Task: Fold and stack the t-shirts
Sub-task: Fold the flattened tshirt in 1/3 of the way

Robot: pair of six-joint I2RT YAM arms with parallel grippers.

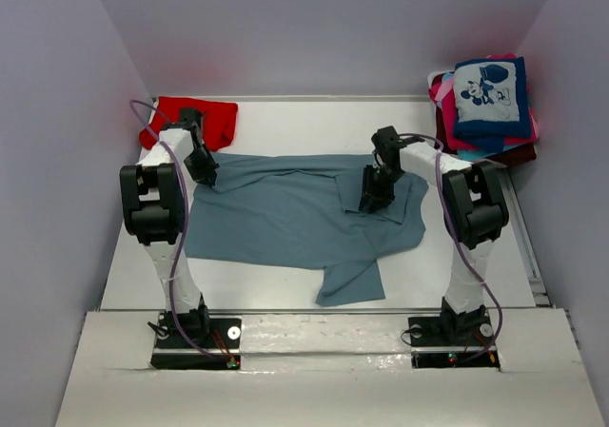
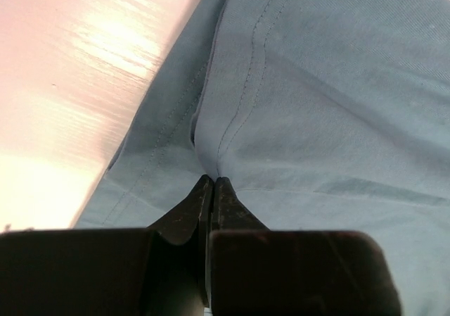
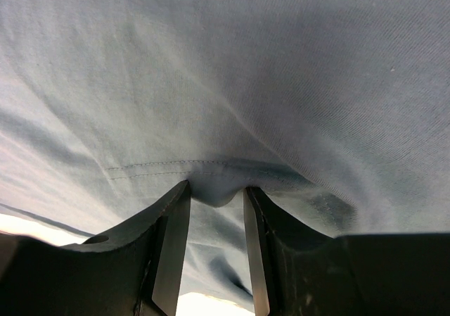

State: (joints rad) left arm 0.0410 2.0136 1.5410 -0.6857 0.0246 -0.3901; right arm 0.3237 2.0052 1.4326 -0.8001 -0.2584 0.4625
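Across the middle of the worktop point(image 1: 314, 123) the grey-blue t-shirt point(image 1: 285, 223) lies spread, its long axis running left to right. At its far-left side the left fingers point(image 2: 213, 187) are pressed together on a seamed edge. The right fingers point(image 3: 216, 189), partly spread, are closing on a bunched ridge near its right end, so only the left end is held yet for the fold.

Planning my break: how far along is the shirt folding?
Done, apparently: a folded pile at the far right, mouse-print tee on top. In hand: the grey-blue t-shirt lies spread out, left pincer pinching it and right pincer closing on it. Remaining: folding it, then the red t-shirt.
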